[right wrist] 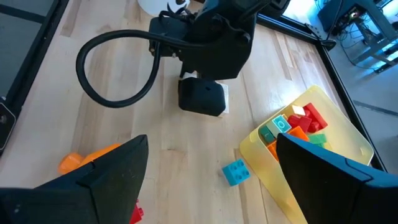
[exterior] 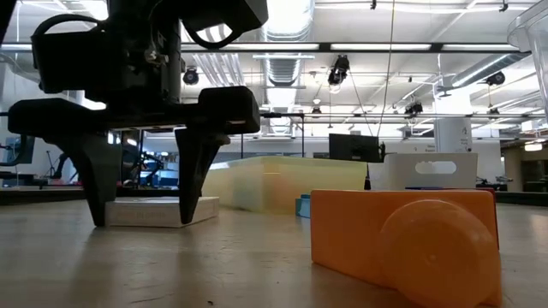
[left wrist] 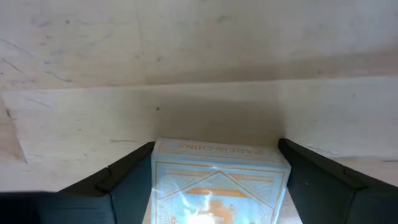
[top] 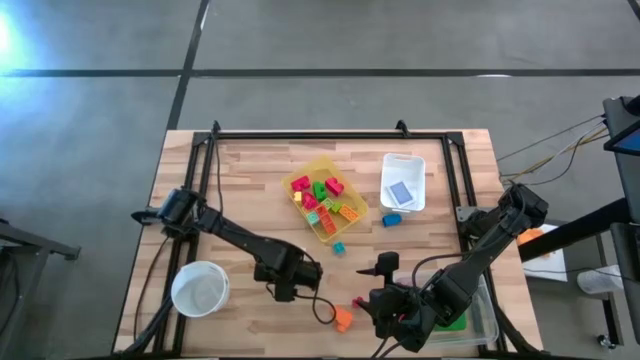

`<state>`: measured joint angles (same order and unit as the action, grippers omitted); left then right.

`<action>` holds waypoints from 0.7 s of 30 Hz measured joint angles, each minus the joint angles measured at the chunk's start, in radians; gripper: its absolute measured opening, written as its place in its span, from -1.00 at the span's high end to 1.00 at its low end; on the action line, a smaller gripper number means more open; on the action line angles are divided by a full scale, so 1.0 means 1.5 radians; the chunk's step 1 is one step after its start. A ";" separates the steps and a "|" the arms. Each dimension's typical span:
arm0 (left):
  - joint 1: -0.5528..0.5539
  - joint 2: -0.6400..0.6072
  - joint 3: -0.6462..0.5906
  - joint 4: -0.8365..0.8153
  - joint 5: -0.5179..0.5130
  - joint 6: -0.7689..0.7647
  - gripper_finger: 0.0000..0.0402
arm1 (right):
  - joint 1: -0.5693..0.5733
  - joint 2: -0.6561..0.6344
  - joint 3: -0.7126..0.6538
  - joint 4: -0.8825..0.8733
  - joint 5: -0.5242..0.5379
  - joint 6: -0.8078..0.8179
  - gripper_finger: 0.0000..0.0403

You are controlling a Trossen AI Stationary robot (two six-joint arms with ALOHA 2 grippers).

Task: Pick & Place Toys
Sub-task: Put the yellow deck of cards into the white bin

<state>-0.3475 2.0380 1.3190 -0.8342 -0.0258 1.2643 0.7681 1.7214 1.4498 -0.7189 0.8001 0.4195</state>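
A flat white card box (left wrist: 217, 180) with orange and blue print lies on the table between the fingers of my left gripper (top: 285, 290), which points straight down and is open. In the low view the same gripper (exterior: 145, 214) straddles the box (exterior: 163, 210). My right gripper (top: 383, 295) hangs open above the near right of the table, holding nothing. Several coloured blocks (top: 322, 192) lie in a yellow bin (top: 318, 163). A blue block (right wrist: 235, 172), an orange toy (exterior: 402, 235) and a red block (top: 358, 302) lie loose on the wood. My left gripper comes from above with one finger (left wrist: 124, 180) beside each of two opposite sides of the card box (left wrist: 163, 186). The box lies flat on the table. I cannot tell whether the fingers touch it.
A white round bowl (top: 178, 290) stands at the near left. A white bin (top: 403, 163) holding a blue thing sits at the far right, with another blue block (top: 391, 220) in front of it. A clear bin (top: 485, 320) holding something green stands under my right arm.
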 joint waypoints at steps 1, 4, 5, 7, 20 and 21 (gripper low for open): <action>0.001 0.000 0.000 0.000 0.000 0.002 -0.51 | 0.000 0.000 0.000 0.000 0.000 0.000 -0.72; 0.005 0.000 0.000 0.001 0.000 0.012 -0.51 | 0.000 0.000 0.000 0.000 0.000 0.004 -0.72; 0.005 0.000 0.000 0.002 0.000 0.013 -0.51 | 0.000 0.000 0.000 0.000 0.000 0.009 -0.72; 0.005 0.000 0.000 0.005 0.000 0.013 -0.53 | 0.000 0.000 0.000 0.000 0.000 0.016 -0.72; 0.007 -0.002 0.002 0.007 0.018 -0.201 -0.51 | 0.000 0.000 0.000 0.000 0.000 0.015 -0.72; 0.007 -0.004 0.002 0.009 0.019 -0.223 -0.51 | 0.000 0.000 0.000 0.000 0.000 0.015 -0.72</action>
<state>-0.3367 2.0327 1.3212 -0.8203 0.0021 0.9290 0.7681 1.7214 1.4498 -0.7189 0.7998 0.4427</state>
